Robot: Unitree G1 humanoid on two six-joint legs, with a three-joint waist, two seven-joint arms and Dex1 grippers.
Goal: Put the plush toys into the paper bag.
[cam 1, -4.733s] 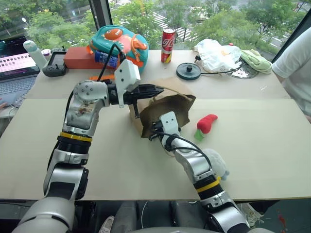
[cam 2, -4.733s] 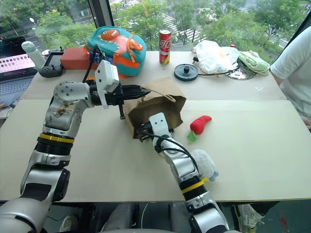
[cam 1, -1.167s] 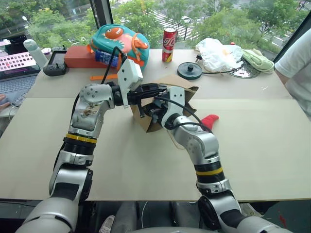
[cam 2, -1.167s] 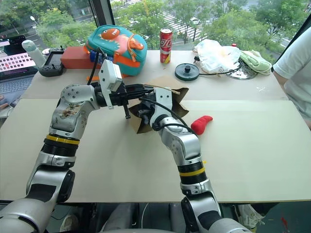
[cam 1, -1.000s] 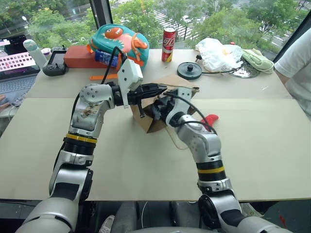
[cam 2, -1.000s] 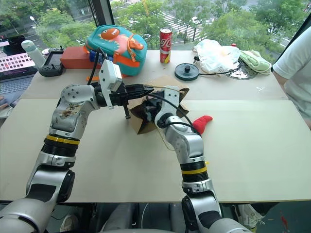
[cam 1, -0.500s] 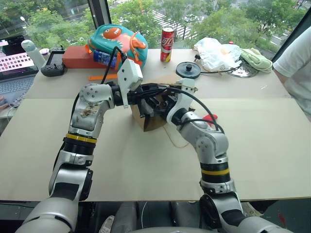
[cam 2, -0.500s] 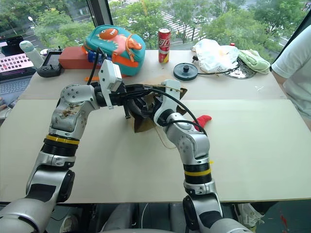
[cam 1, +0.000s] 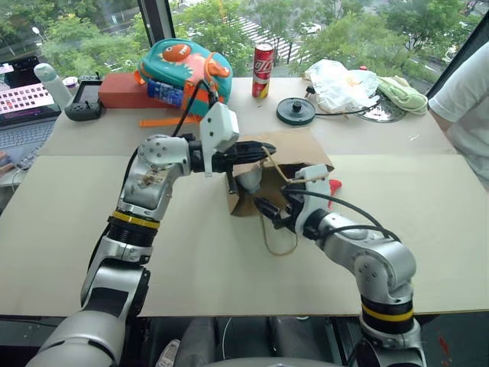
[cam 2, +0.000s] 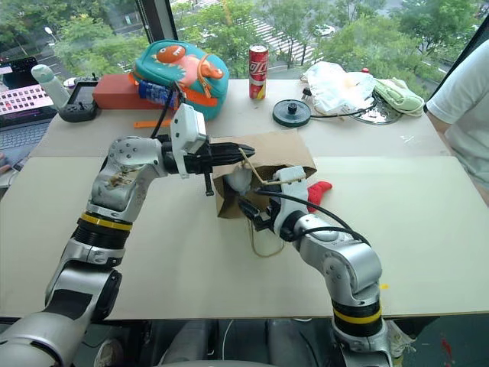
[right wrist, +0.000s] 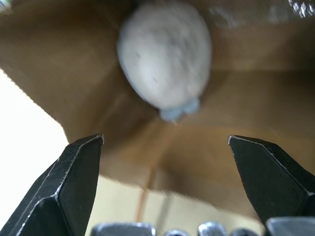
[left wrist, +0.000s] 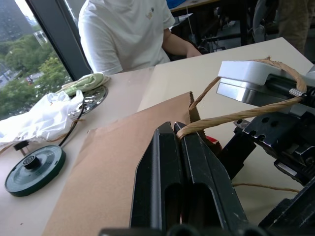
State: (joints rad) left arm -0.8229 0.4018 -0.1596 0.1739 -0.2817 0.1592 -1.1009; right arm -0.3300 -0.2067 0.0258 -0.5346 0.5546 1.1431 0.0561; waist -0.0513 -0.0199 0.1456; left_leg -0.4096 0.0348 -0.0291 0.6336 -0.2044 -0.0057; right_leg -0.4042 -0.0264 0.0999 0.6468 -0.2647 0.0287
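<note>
Left tool (cam 1: 260, 151) pressed together, pinching twine handle (left wrist: 236, 114) of paper bag (cam 1: 286, 157), holding mouth up. Right tool (right wrist: 165, 177) spread wide, empty, sitting just outside bag mouth. Grey-blue plush toy (right wrist: 165, 61), rounded and fuzzy, lying inside bag. We are judging first toy done. Red plush toy (cam 2: 319, 189) lying on counter (cam 1: 428, 222) just beside bag, partly hidden by right arm. Next we are needing right tool over red toy. Bag: creased brown kraft, thin and floppy.

left gripper (cam 1: 258, 151) pinches the paper bag (cam 1: 294, 149) handle; grey-blue plush (cam 1: 250, 178) inside.
</note>
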